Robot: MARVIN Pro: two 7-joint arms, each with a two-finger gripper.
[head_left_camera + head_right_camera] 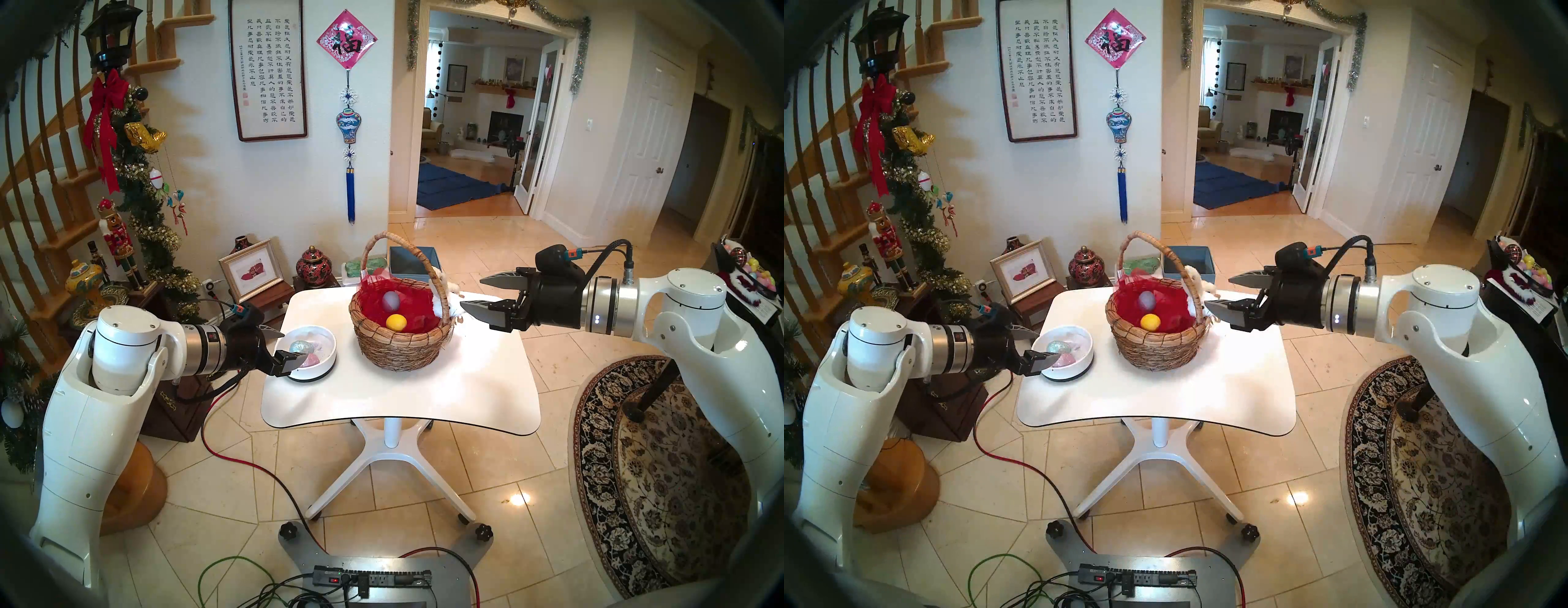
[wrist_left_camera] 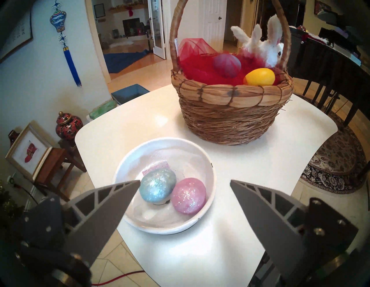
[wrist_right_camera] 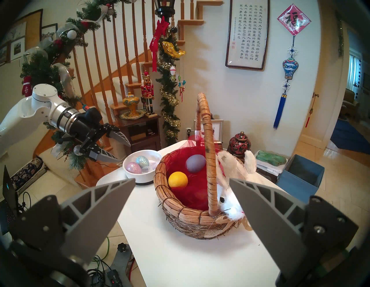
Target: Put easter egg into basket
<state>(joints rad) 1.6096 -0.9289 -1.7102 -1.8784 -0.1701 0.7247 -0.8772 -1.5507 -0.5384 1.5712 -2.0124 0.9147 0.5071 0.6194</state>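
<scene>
A wicker basket (image 1: 399,344) with a tall handle, red mesh lining and a white plush bunny (image 3: 230,202) on its rim stands mid-table. Inside it lie a purple egg (image 1: 390,300) and a yellow egg (image 1: 396,321). To its left, a shallow white bowl (image 2: 208,172) holds a blue glitter egg (image 2: 157,187) and a pink glitter egg (image 2: 188,196). My left gripper (image 2: 185,181) hangs open just above the bowl's near-left rim, empty. On the other side, my right gripper (image 1: 471,293) is open and empty, well above the basket's rim and beside the bunny.
The white table (image 1: 403,403) is small, with rounded edges. A grey-blue square bin (image 1: 413,259) sits behind it. Low wooden stands with a red jar (image 1: 313,266) and a framed picture (image 1: 251,269) crowd the back left. A patterned rug (image 1: 662,467) lies at the right.
</scene>
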